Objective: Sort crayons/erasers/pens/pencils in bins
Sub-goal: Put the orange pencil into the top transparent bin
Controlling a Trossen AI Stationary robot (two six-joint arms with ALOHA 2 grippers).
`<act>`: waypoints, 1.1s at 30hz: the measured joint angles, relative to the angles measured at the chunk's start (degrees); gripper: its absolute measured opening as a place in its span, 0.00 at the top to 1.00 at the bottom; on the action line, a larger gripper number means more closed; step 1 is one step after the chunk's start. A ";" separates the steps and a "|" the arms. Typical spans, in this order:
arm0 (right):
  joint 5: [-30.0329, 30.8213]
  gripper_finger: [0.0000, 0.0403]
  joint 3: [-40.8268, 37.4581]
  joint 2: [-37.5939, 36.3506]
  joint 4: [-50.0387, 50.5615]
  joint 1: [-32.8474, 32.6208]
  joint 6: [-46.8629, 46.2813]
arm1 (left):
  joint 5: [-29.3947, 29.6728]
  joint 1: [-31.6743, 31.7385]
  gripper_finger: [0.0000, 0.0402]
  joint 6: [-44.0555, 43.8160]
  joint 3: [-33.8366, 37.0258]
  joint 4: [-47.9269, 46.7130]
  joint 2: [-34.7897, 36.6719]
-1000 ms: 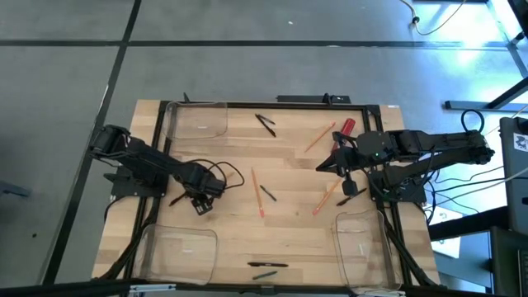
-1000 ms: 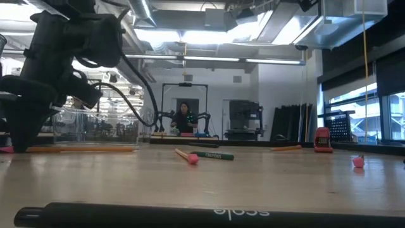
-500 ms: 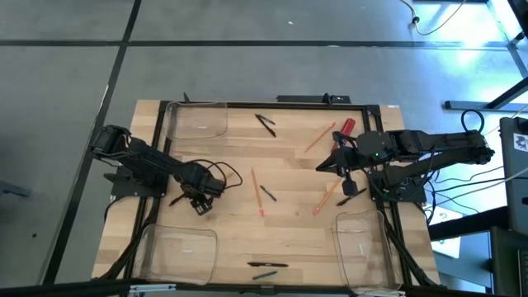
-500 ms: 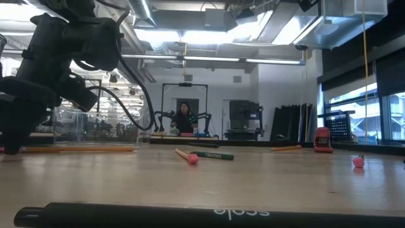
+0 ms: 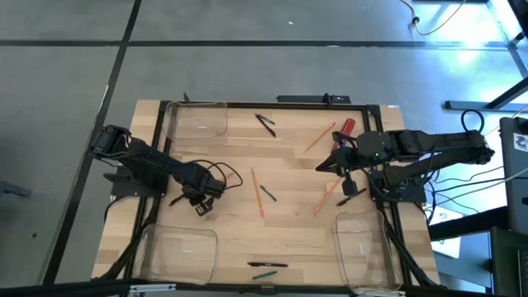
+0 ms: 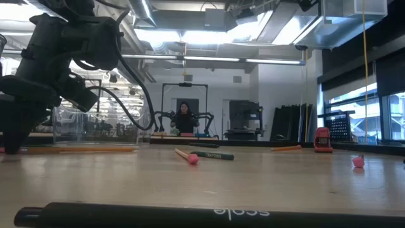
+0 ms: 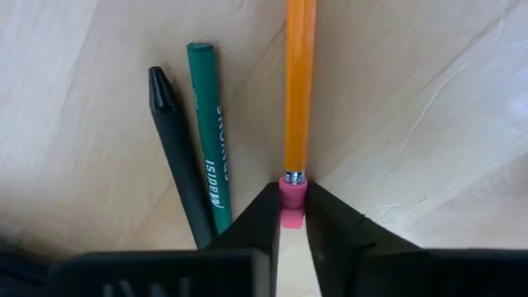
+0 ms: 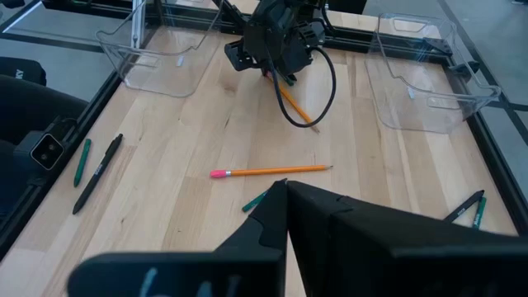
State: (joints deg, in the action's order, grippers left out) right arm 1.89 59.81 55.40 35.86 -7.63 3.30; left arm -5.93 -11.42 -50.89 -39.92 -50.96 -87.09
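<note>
Left end effector (image 7: pixel 293 216) pinching a pencil (image 7: pixel 299 82) by its pink eraser, on the worktop (image 5: pixel 289 169), right end effector (image 5: pixel 324 165) pressed together, hovering at right.

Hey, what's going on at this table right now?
Two dark robot arms are sorting writing tools on a wooden table into three clear plastic bins. The left claw is down at the table's left side, closing on the pink eraser end of an orange pencil; a black pen and green crayon lie beside it. The right claw waits shut at the right side, holding nothing.
</note>
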 joint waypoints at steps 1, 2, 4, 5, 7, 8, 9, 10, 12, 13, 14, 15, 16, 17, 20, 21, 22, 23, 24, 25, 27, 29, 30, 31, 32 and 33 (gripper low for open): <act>0.00 0.97 -0.01 0.00 0.00 0.02 0.01 | 0.10 0.00 0.94 0.00 -0.02 0.02 0.00; 0.00 0.97 0.00 0.00 0.00 0.02 -0.04 | 0.14 0.00 0.96 -0.02 -0.02 0.00 0.00; 0.00 0.97 0.00 0.00 0.00 0.02 -0.07 | 0.21 0.00 0.98 -0.02 0.00 0.05 0.00; 0.00 0.97 0.00 0.00 0.00 0.00 -0.03 | 0.23 0.00 0.98 -0.02 0.00 0.08 0.00; 0.00 0.97 0.00 0.00 0.00 0.00 0.00 | 0.28 0.00 0.97 -0.02 0.02 0.16 -0.02; 0.00 0.97 0.00 0.00 0.00 0.00 -0.04 | 0.32 0.00 0.97 -0.02 0.02 0.22 -0.02; 0.00 0.97 0.00 0.00 0.00 0.00 -0.09 | 0.36 0.00 0.97 -0.02 0.02 0.24 -0.02; 0.00 0.97 0.00 0.00 0.00 0.02 -0.07 | 0.39 0.00 0.98 -0.02 0.04 0.26 -0.02; 0.00 0.97 0.00 0.00 0.00 0.02 0.01 | 0.44 0.00 0.98 -0.02 0.07 0.30 -0.02; 0.00 0.97 0.00 0.00 0.00 0.00 -0.01 | 0.45 0.00 0.99 -0.01 0.07 0.31 -0.02; 0.00 0.97 0.00 0.00 0.00 0.01 -0.06 | 0.48 0.00 0.99 0.00 0.07 0.33 -0.02; 0.00 0.97 0.00 0.00 0.00 0.00 -0.08 | 0.50 -0.05 0.99 0.00 0.07 0.33 -0.02; 0.00 0.97 0.00 0.00 0.00 0.01 -0.06 | 0.52 -0.18 0.99 0.10 0.07 0.35 -0.02; 0.00 0.97 0.00 0.00 0.00 0.01 0.00 | 0.60 -0.36 0.98 0.26 0.07 0.37 -0.02; 0.00 0.97 0.00 0.00 0.00 0.01 -0.07 | 0.82 -0.75 0.98 0.30 -0.04 0.36 0.02; 0.00 0.97 -0.02 0.00 0.00 0.02 -0.07 | 0.93 -0.94 0.98 0.34 -0.29 0.31 0.02; 0.00 0.97 0.00 0.00 0.00 0.00 -0.05 | 1.06 -1.13 0.99 0.40 -0.57 0.17 0.04; 0.00 0.97 0.00 0.00 0.00 0.02 -0.01 | 1.18 -1.22 0.99 0.42 -0.88 -0.05 0.02; 0.00 0.97 0.00 0.00 0.02 0.00 0.00 | 1.27 -1.38 0.99 0.44 -1.13 -0.20 0.04; -0.01 0.97 -0.01 0.00 0.02 0.00 -0.04 | 1.59 -1.52 0.98 0.44 -1.51 -0.23 -0.02; 0.00 0.97 0.00 0.00 0.02 0.00 -0.07 | 2.45 -1.81 0.98 0.48 -2.55 0.69 -0.02; 0.00 0.97 -0.01 0.00 0.02 0.00 0.00 | 2.63 -2.10 0.98 0.90 -3.16 0.72 0.02; 0.00 0.97 0.00 0.00 0.02 0.00 0.00 | 2.40 -2.26 0.98 1.61 -3.44 0.26 0.02; 0.00 0.97 -0.01 0.00 0.02 0.00 -0.05 | 2.33 -2.30 0.98 1.91 -3.77 -0.02 0.02; 0.00 0.97 -0.02 0.00 0.02 0.00 -0.10 | 2.26 -2.30 0.98 1.99 -4.24 0.17 0.02; 0.00 0.97 0.00 0.00 0.02 0.01 -0.07 | 2.30 -2.24 0.98 2.10 -4.74 0.35 0.03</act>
State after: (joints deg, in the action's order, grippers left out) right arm 1.89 59.80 55.40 35.88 -7.63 3.23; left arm -3.63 -13.66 -48.80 -44.66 -50.61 -87.06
